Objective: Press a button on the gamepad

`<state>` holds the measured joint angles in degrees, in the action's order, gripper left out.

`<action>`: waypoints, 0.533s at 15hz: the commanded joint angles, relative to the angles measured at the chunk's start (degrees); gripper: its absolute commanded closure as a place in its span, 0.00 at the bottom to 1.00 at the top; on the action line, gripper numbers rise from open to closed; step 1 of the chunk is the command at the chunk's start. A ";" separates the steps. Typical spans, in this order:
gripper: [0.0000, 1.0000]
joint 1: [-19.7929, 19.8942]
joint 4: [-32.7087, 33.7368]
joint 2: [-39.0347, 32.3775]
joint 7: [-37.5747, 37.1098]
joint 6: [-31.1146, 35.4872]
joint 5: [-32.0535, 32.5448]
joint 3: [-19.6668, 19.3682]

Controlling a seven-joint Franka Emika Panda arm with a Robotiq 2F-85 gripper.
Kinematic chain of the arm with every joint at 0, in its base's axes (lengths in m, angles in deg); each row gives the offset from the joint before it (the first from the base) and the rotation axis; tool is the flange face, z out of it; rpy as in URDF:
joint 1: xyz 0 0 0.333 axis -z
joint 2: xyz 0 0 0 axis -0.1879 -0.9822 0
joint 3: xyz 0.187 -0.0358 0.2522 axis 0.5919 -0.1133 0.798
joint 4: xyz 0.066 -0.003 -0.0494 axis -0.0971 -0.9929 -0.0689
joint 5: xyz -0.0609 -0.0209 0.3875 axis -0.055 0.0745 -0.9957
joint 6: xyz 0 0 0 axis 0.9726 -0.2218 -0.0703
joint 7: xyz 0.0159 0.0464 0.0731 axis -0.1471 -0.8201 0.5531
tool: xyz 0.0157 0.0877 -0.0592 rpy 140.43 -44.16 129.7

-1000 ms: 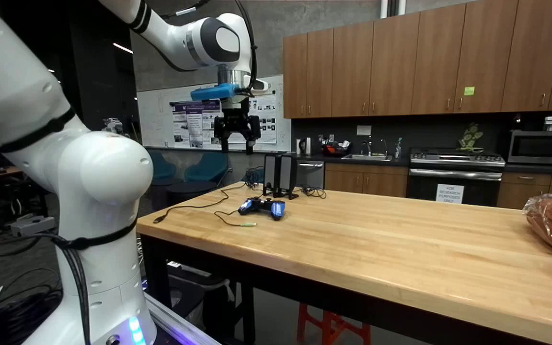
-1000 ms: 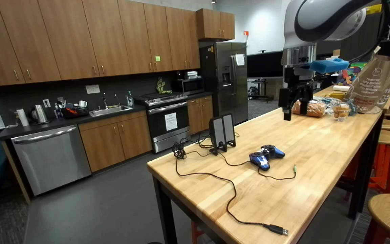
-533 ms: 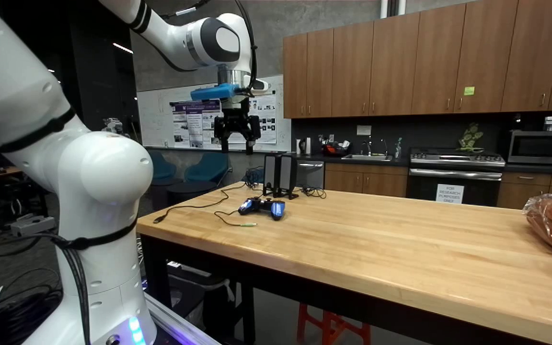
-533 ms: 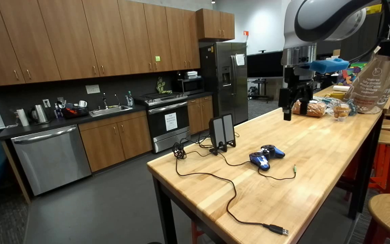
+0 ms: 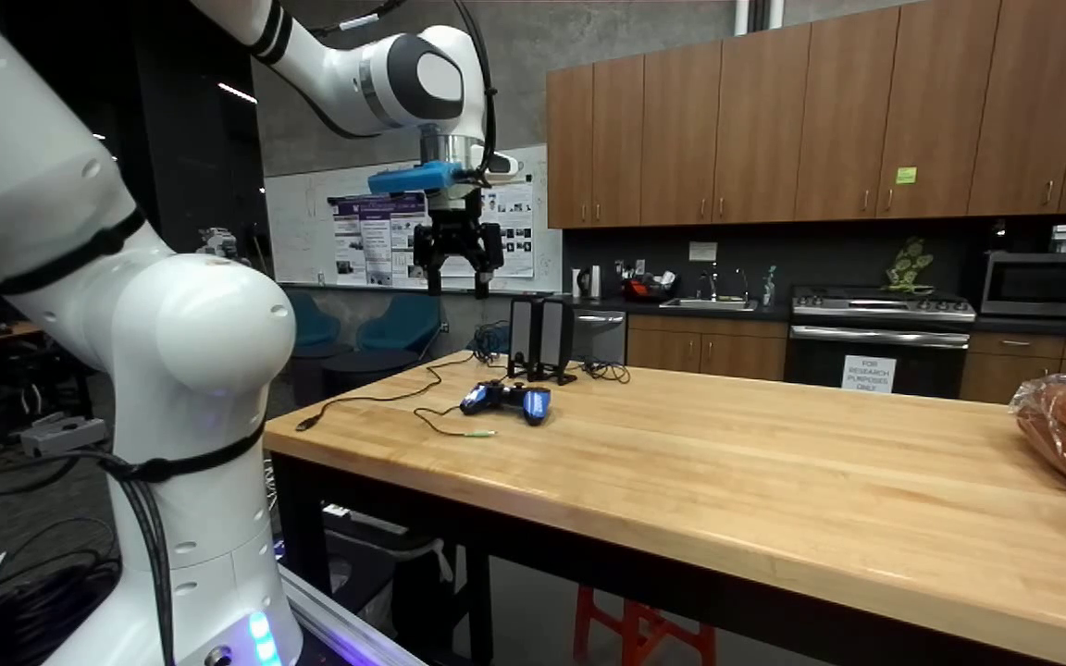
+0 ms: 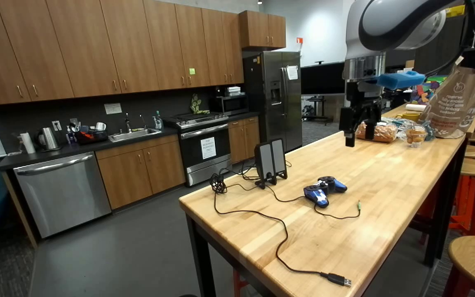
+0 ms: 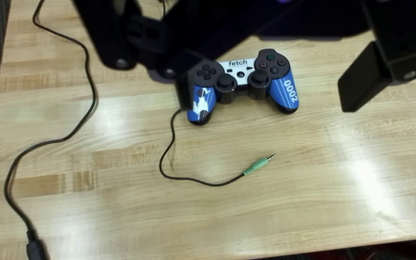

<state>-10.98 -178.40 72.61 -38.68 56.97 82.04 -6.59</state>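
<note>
The gamepad (image 5: 504, 398) is black with blue grips and lies flat on the wooden table in both exterior views (image 6: 324, 186). In the wrist view the gamepad (image 7: 240, 75) faces up. Its d-pad, two sticks and round symbol buttons show, and one finger hides part of its left edge. My gripper (image 5: 458, 284) is open and empty, well above the table and apart from the gamepad. It also hangs high in an exterior view (image 6: 359, 139). In the wrist view the fingers of the gripper (image 7: 270, 94) stand wide apart, one on each side of the gamepad.
Two upright grey-black speakers (image 6: 271, 161) stand beside the gamepad, with coiled cables behind. A cable with a green plug (image 7: 260, 164) lies in front of the gamepad. A USB cable (image 6: 336, 279) runs to the table end. Bagged bread (image 6: 377, 132) and a paper bag (image 6: 454, 103) stand farther along.
</note>
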 commanded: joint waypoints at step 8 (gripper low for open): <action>0.00 -0.71 -1.02 -2.02 -0.07 2.41 -1.81 0.26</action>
<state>-11.10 -178.88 72.10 -38.68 57.43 81.31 -6.57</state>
